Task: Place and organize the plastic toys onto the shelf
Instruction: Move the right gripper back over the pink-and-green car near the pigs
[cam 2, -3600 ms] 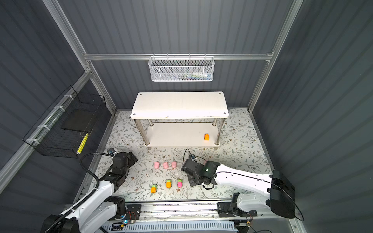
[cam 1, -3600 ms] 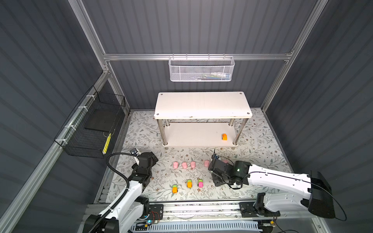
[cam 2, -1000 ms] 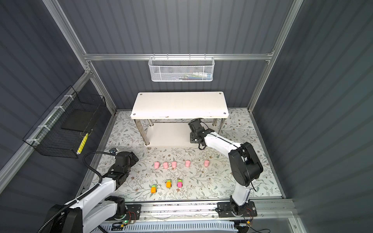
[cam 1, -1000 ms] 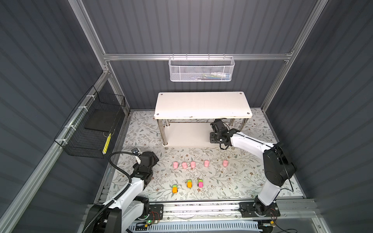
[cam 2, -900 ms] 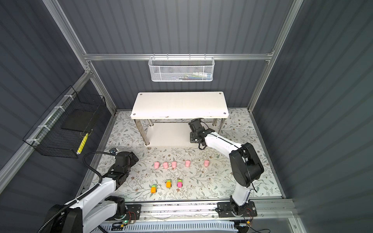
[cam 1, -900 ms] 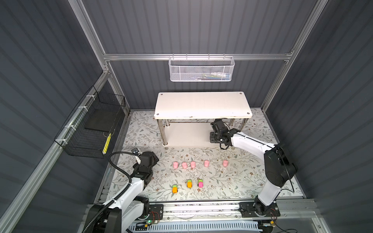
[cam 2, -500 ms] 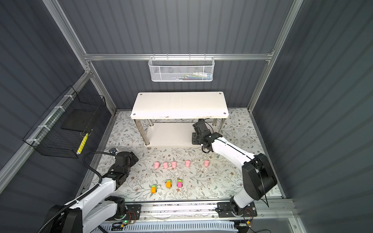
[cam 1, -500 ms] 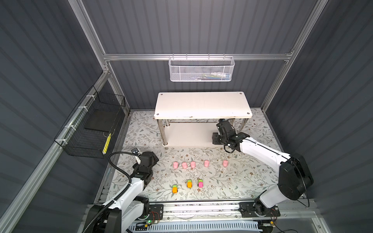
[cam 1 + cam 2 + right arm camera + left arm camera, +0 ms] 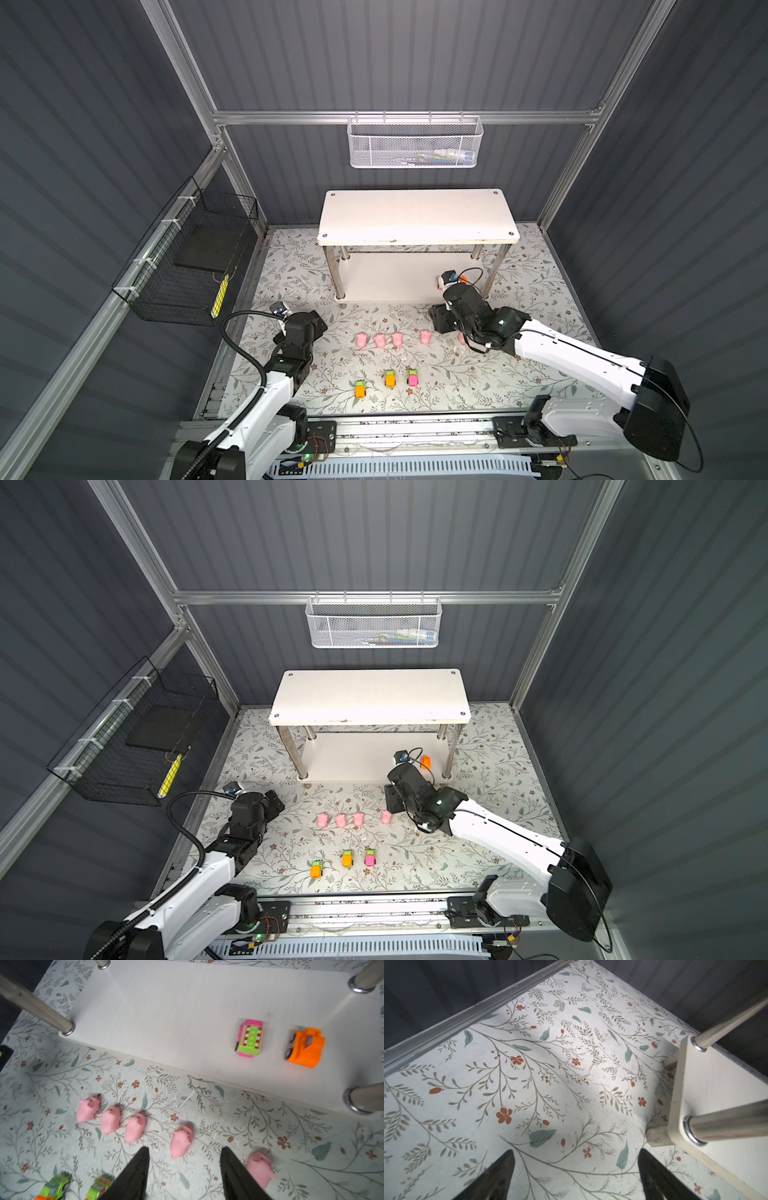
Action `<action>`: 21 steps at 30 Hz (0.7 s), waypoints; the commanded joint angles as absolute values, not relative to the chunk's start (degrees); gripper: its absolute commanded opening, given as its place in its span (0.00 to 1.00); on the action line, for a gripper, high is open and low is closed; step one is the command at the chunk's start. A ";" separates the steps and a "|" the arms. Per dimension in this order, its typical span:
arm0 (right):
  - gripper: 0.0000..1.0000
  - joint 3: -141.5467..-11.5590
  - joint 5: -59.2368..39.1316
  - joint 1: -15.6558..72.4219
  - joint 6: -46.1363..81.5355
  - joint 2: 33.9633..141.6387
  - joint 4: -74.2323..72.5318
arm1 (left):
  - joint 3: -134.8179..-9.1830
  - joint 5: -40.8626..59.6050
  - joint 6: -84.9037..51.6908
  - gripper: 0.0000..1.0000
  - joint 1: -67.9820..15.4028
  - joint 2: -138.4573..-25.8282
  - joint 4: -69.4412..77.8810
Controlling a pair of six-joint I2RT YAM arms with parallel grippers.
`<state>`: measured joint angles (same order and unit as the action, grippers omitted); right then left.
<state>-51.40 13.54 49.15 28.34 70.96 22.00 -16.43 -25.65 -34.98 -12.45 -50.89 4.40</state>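
Black-fingered left gripper (image 9: 576,1151) at far left, spread wide, empty, above floral mat (image 9: 529,1064) near the shelf (image 9: 415,216) corner. Mid-mat, three cars (image 9: 390,378) in a row; behind them, five pink pigs (image 9: 135,1126) in a line. Further right, on the shelf's lower board, pink-green car (image 9: 249,1039) near orange car (image 9: 305,1047), not touching. Last, right gripper (image 9: 184,1148) partly open, gripping nothing, over the pigs' right end, fourth pig showing between its fingers.
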 commanded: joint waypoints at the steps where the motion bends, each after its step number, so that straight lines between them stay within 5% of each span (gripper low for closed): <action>1: 0.58 -49.69 11.20 51.95 31.78 70.27 28.40 | -16.94 -23.07 -32.95 0.92 -12.83 -49.60 5.62; 21: 0.63 -57.21 -0.60 62.23 31.26 84.09 37.26 | -17.99 -23.58 -33.31 0.94 -13.71 -51.01 7.21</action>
